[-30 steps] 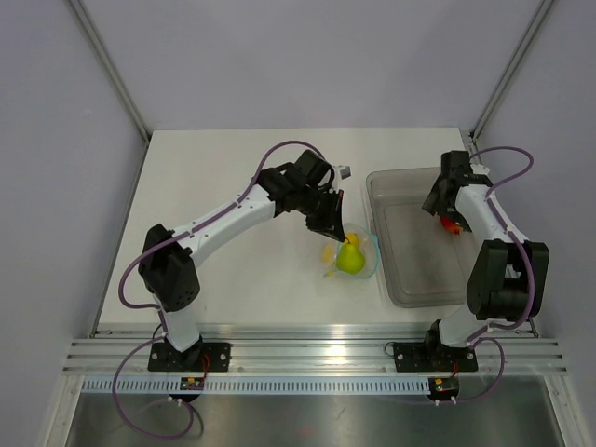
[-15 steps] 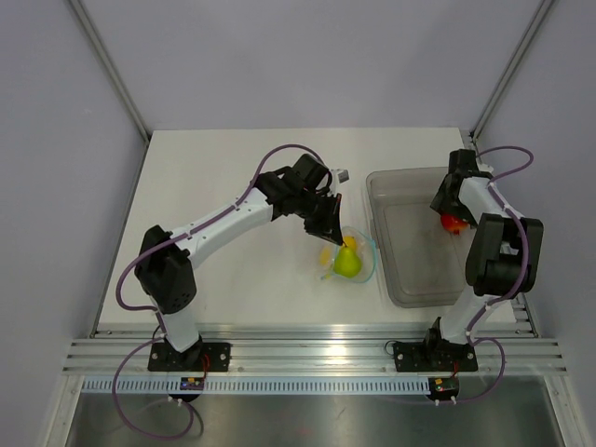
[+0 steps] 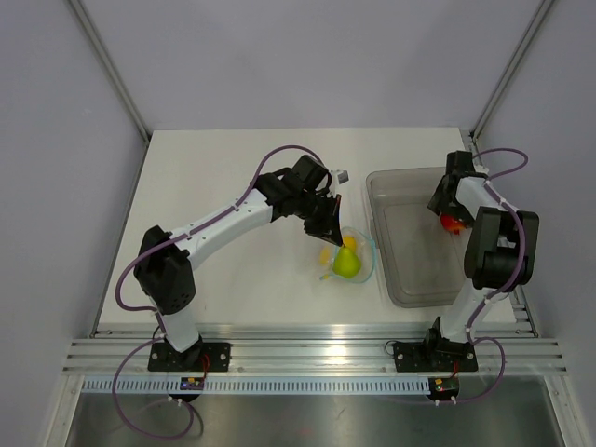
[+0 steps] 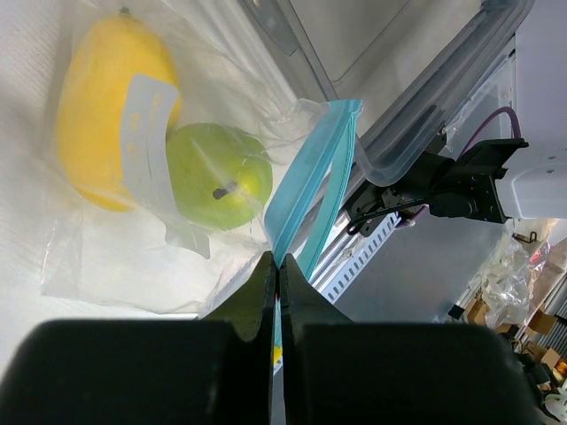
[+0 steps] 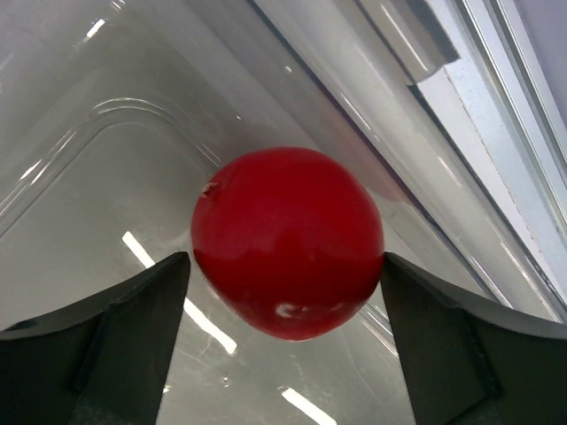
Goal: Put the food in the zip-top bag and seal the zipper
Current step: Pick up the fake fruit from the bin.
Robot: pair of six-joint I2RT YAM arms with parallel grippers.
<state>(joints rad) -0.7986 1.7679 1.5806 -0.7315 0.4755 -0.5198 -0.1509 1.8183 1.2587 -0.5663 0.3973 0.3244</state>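
Top view: the right gripper has edged across the bin to the red fruit, while the left gripper has stayed about where it was at the bag.

Left wrist: jaws are pinched on the zipper, with the yellow fruit and green fruit already bagged.

Right wrist: the fingers flank the red fruit in the bin; I cannot tell if they grip it. It looks like the last fruit to bag.

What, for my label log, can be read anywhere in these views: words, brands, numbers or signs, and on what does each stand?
No text can be read in any view.
White patch on the zip-top bag: looks blank, no print shows.
Small board at the left arm's base: any marking is too small to read.
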